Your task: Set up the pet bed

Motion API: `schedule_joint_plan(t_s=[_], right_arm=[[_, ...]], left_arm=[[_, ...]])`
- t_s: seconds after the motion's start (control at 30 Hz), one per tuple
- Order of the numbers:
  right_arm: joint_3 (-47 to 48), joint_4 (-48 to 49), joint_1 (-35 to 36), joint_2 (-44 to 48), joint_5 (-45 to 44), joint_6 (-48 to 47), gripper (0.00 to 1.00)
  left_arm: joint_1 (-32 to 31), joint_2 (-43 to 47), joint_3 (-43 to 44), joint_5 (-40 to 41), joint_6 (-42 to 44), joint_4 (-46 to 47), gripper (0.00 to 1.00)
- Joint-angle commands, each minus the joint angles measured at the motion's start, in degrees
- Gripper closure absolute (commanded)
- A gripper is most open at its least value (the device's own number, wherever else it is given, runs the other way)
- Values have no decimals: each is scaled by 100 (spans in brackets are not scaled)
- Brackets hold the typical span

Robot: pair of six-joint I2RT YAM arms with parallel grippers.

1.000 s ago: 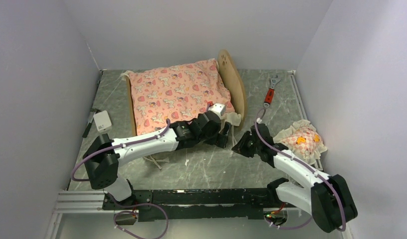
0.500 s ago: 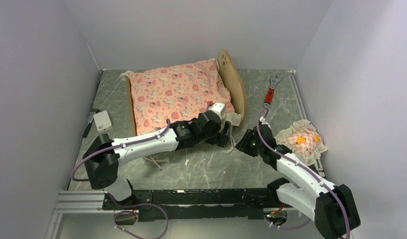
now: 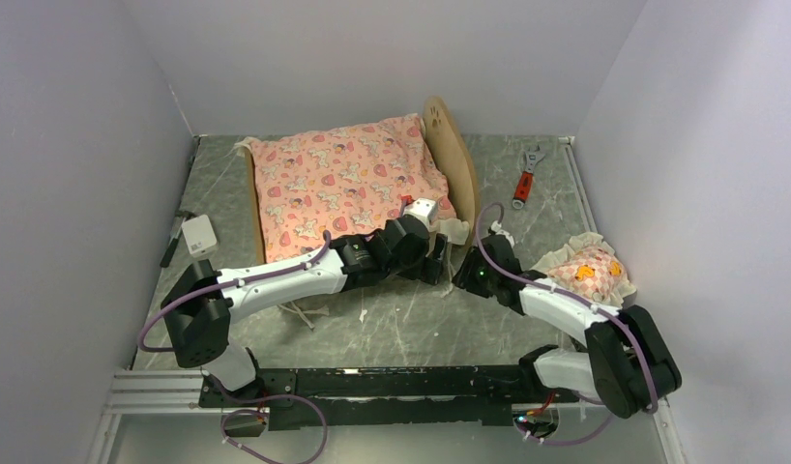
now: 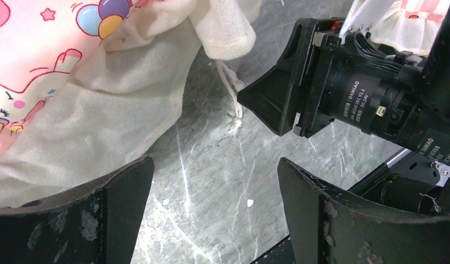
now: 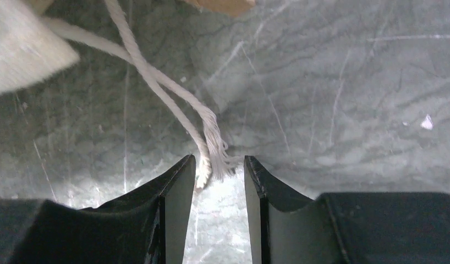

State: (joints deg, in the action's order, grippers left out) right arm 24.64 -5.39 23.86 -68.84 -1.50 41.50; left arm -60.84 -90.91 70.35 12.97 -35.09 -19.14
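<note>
Tabletop scene seen from above, with two robot arms reaching in from the near edge of a grey marbled table (image 3: 401, 319). The pet bed (image 3: 461, 184), a small light-wood frame, stands toward the back of the table, slightly left of centre, with its rounded headboard (image 3: 438, 118) on the right and its low footboard (image 3: 252, 198) on the left. A pink cartoon-print mattress (image 3: 343, 179) lies on the frame and covers its base. Both arms meet at the bed's near right corner. The left gripper (image 4: 214, 170) hovers well above the table beside the mattress's cream underside, its fingers spread wide with only bare table between them. The right gripper (image 5: 218, 170) sits just beside it, pointing at the same corner, its fingers partly apart. A white twisted cord (image 5: 212, 132) trails from the mattress's corner across the table, and its frayed ends lie in the gap at the right gripper's fingertips; the fingers do not press on it. A small frilled pillow (image 3: 587, 269) in a checked print lies on the table to the right, well apart from the bed. A wrench (image 3: 525, 177) with a red handle lies toward the back right. A small white box (image 3: 199, 235) rests near the left wall.
</note>
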Motion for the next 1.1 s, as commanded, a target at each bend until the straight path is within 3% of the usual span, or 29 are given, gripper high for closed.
schedule_joint_plan(t_s=[0.0, 0.1, 0.27, 0.3, 0.53, 0.73, 1.07], right_arm=[[107, 281, 31, -357, -198, -98, 58], [106, 220, 40, -506, -201, -61, 66], [32, -60, 40, -258, -262, 2, 97], [10, -148, 33, -145, -310, 18, 100], [-235, -324, 32, 589, -326, 152, 100], [-371, -228, 31, 809, -232, 149, 100], [-442, 34, 31, 854, -12, 157, 100]], left_arm=[[-31, 12, 30, 91, -74, 87, 12], [-34, 4, 25, 113, -83, 72, 12], [-36, -95, 89, 98, -77, 79, 12], [-34, -146, 118, 96, -70, 95, 12], [-129, -719, 562, 222, -30, 309, 19], [-243, -1225, 800, 794, -228, 770, 34], [-245, -2020, 1240, 1714, -517, 1430, 34]])
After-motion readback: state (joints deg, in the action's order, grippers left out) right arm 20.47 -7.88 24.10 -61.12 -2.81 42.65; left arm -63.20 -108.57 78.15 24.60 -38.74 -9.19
